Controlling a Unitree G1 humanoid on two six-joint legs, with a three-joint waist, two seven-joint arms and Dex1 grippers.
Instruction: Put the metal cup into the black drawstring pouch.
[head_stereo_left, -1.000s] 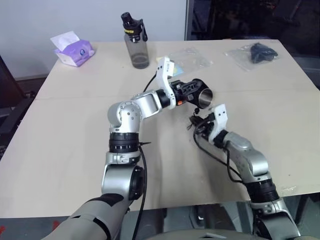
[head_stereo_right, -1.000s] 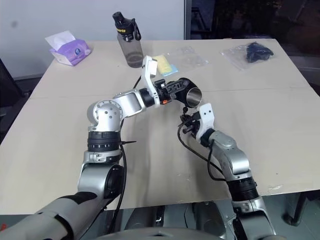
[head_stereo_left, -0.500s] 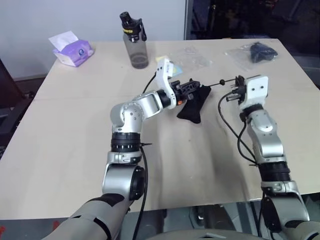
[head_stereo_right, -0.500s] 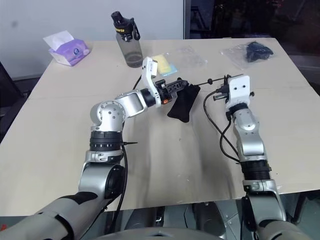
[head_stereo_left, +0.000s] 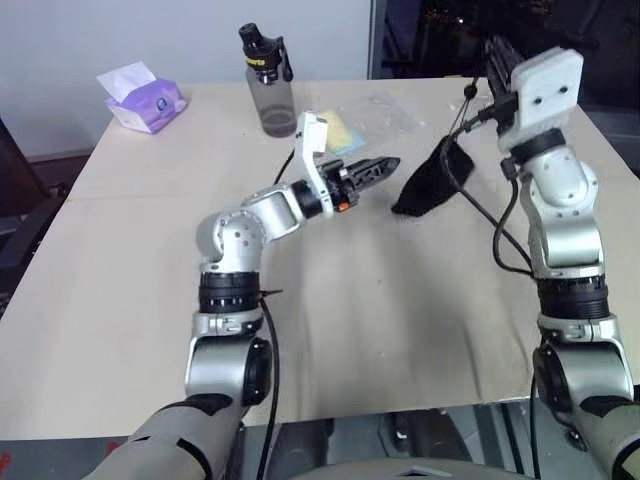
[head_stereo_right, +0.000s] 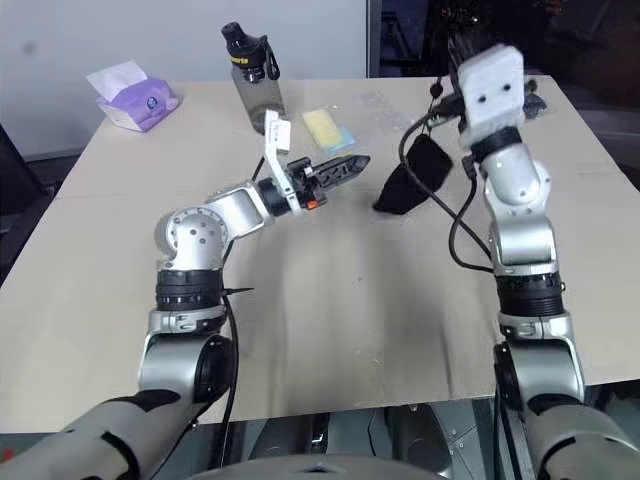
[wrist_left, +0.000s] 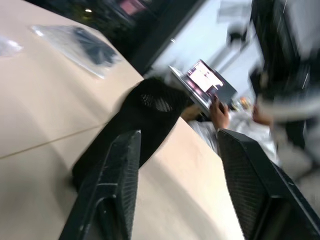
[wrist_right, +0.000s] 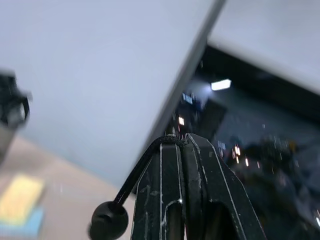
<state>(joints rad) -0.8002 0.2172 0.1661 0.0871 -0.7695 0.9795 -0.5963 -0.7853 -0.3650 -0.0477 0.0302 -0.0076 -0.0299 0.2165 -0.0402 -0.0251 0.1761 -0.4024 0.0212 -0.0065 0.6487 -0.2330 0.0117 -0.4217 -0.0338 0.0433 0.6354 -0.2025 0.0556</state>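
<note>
My left gripper is out over the wooden table, and its two black fingers are apart with nothing between them. Just past it hangs the black drawstring pouch, its bottom corner touching the table. My right gripper is up high, squeezed tight on the pouch's thin cord. I cannot see the metal cup. Farther back stand a grey water bottle and a purple tissue pack

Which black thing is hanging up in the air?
The black drawstring pouch, dangling by its cord from the raised right gripper. The dark bundle in clear plastic lies flat on the table.
</note>
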